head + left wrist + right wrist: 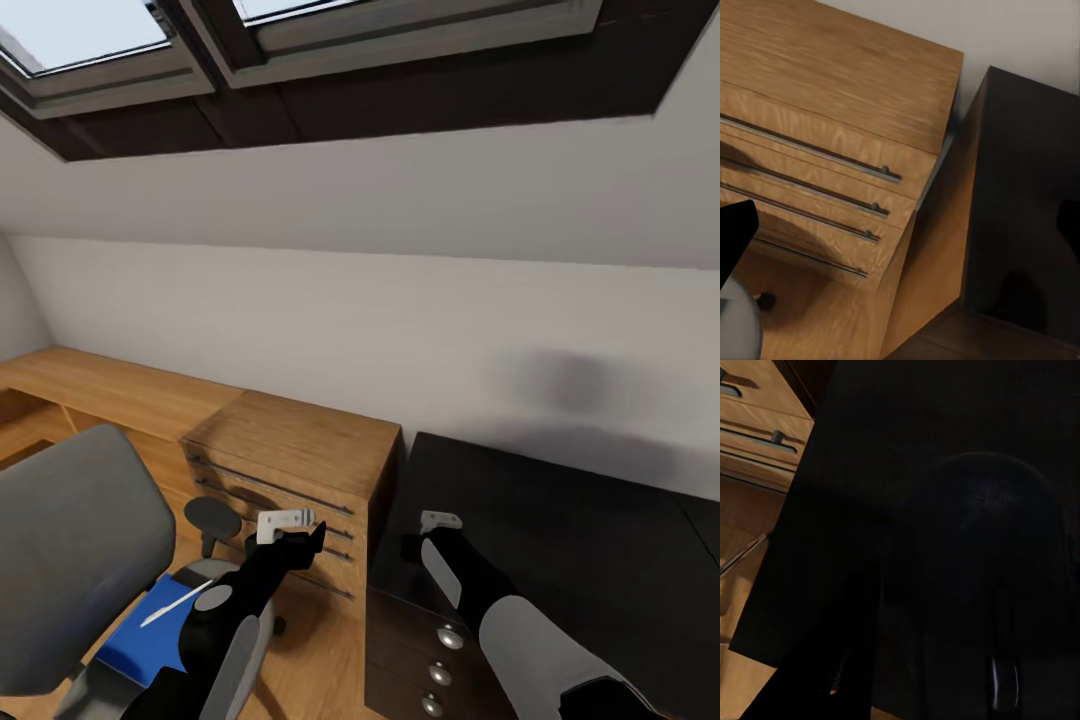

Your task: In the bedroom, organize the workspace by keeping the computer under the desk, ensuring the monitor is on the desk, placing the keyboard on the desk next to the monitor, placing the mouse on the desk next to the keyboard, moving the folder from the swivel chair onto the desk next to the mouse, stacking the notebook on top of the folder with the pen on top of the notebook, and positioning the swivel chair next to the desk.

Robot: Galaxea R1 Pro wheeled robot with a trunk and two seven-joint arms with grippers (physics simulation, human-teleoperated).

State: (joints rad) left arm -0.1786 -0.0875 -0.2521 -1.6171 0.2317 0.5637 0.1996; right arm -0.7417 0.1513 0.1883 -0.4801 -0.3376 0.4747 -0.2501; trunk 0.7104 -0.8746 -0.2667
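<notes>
The folder (140, 640) with the pen (176, 604) on it lies on the swivel chair (80, 560); the left gripper (300, 535), opening unclear, should descend squarely over it, while the right gripper (425, 530), opening likewise unclear, hovers above the desk (580, 540).

A grey upholstered swivel chair (75, 560) with a black armrest pad stands at the lower left of the head view, its broad backrest upright and on its left side, its seat facing right, side-on to a low wooden cabinet. On the seat lies a flat bright blue folder (150, 635), partly hidden by the backrest and a robot arm. A thin white pen (177, 603) rests slantwise on top of the folder. To the right, beyond the cabinet, stands the glossy black desk (560, 530); its top is dark and reflective, and a black drawer unit with round silver knobs sits beneath its near corner.
</notes>
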